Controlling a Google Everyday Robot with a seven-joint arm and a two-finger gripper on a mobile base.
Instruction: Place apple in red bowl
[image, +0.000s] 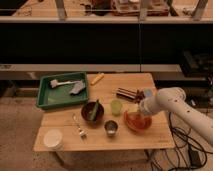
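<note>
One gripper (136, 112) is seen here, hanging right over the red bowl (137, 122) at the near right of the wooden table (107, 137), with the white arm (172, 105) reaching in from the right edge of the scene. Whether anything is held can't be told, and the apple can't be picked out either; only a small orange-yellow blur is seen right at the tip, over the bowl.

Just left of the red bowl, a light green cup (116, 106) is stood, and a small metal cup (110, 128) is found a bit nearer, beside the bowl's left rim. Further left, a dark brown bowl (92, 112) is placed with something greenish leaning in it. A fork-like utensil (78, 127) is laid near that bowl, and a white lidded tub (53, 139) is parked at the near left corner.

Behind the red bowl, a dark brown packet (128, 93) is laid flat. At the far left, a green tray (47, 95) is set with a couple of pale items inside, and a yellow object (97, 78) is laid just right of it at the far edge.
</note>
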